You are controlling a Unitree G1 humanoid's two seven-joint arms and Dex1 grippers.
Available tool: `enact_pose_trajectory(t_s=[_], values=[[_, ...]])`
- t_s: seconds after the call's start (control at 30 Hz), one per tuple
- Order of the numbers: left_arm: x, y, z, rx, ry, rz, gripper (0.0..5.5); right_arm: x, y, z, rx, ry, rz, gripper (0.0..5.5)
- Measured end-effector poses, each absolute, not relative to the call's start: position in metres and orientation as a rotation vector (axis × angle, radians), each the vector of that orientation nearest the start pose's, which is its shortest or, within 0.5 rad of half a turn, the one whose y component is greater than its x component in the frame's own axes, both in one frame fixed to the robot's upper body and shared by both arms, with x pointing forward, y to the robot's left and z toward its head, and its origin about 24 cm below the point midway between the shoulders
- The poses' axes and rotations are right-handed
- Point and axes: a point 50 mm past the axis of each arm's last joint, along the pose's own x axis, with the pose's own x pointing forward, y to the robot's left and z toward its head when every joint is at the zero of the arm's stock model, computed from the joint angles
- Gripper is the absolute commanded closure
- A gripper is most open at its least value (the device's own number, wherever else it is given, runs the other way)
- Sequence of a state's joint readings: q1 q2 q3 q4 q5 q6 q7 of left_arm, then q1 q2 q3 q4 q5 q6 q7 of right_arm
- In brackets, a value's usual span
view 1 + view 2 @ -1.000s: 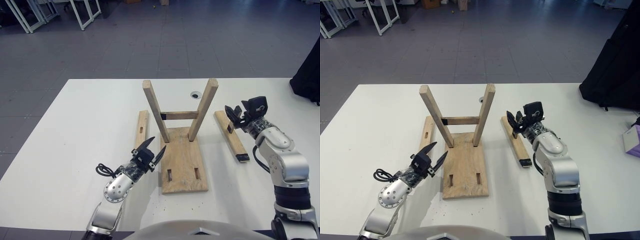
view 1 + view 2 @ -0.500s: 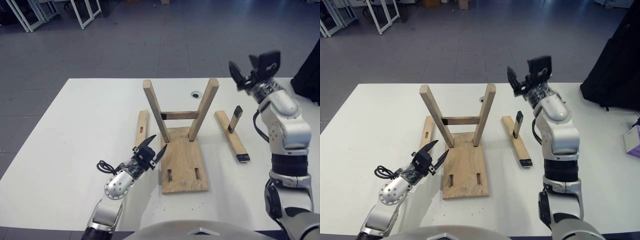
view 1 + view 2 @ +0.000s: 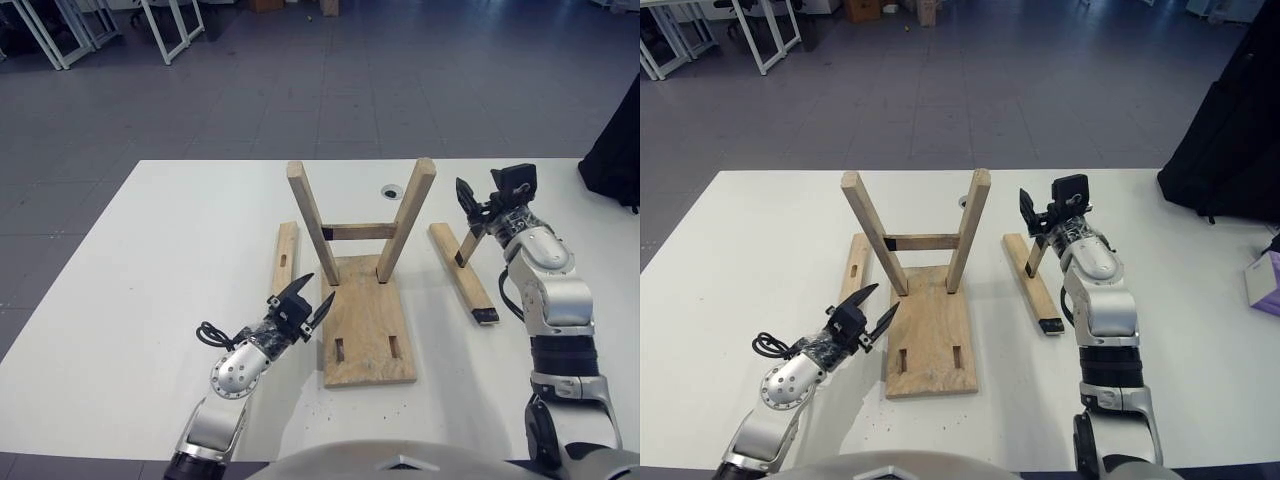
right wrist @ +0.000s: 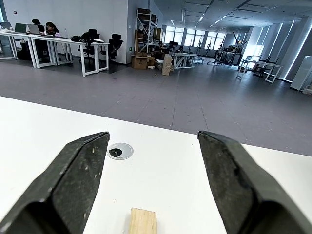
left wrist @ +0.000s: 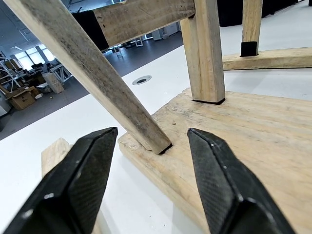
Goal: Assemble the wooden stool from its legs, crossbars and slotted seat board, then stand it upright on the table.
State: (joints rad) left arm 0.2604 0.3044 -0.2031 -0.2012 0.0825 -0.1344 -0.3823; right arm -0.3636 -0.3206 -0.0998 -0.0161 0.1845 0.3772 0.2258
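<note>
The seat board (image 3: 365, 325) lies slots-up on the worktop (image 3: 150, 250), one leg pair (image 3: 308, 222) socketed. The right end effector (image 3: 480, 212), fingers apart, hovers at the crossbar (image 3: 467, 247) standing in a loose leg (image 3: 455, 262). The left end effector (image 3: 300, 305), also apart, sits beside the board, likely to steady it.

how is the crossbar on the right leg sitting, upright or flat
Upright, leaning a bit: the crossbar rises from the leg lying flat, its top near the open right fingers.

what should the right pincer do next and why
Probably lower the right pincer and close it on the short crossbar. The pincer hangs open just above the crossbar's top end, and the crossbar stands tilted in the slot of the loose leg, which lies flat.
</note>
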Motion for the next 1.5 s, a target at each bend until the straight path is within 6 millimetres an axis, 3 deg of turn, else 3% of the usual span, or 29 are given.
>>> enact_pose_trajectory(t_s=[0.13, 0.23, 0.33, 0.43, 0.5, 0.53, 0.63, 0.8, 0.97, 1.2, 1.5], values=[[0.190, 0.141, 0.034, 0.325, 0.007, -0.586, 2.84, 0.304, -0.206, 0.136, -0.119, -0.074, 0.141, 2.18], [0.190, 0.144, 0.035, 0.308, 0.003, -0.559, 2.84, 0.296, -0.213, 0.161, -0.107, -0.180, 0.117, 2.18], [0.190, 0.145, 0.036, 0.309, -0.007, -0.550, 2.84, 0.293, -0.224, 0.166, -0.070, -0.174, 0.088, 2.18], [0.187, 0.147, 0.034, 0.303, -0.001, -0.528, 2.84, 0.281, -0.246, 0.142, -0.031, -0.054, 0.014, 2.18], [0.185, 0.147, 0.033, 0.300, 0.004, -0.525, 2.84, 0.262, -0.255, 0.108, 0.024, 0.080, -0.036, 2.18], [0.184, 0.147, 0.033, 0.298, 0.007, -0.524, 2.84, 0.250, -0.254, 0.090, 0.055, 0.153, -0.042, 2.18], [0.183, 0.147, 0.032, 0.294, 0.008, -0.517, 2.84, 0.227, -0.237, 0.068, 0.070, 0.268, 0.018, 2.18], [0.183, 0.147, 0.032, 0.299, 0.008, -0.511, 2.84, 0.224, -0.223, 0.062, 0.037, 0.351, 0.112, 2.18], [0.184, 0.144, 0.032, 0.296, 0.004, -0.511, 2.84, 0.236, -0.218, 0.059, -0.017, 0.406, 0.153, 1.14], [0.191, 0.142, 0.036, 0.307, -0.022, -0.517, 2.84, 0.238, -0.211, 0.040, -0.077, 0.537, 0.175, 1.14], [0.197, 0.139, 0.039, 0.307, -0.042, -0.520, 2.84, 0.242, -0.210, 0.038, -0.076, 0.621, 0.165, 2.86]])
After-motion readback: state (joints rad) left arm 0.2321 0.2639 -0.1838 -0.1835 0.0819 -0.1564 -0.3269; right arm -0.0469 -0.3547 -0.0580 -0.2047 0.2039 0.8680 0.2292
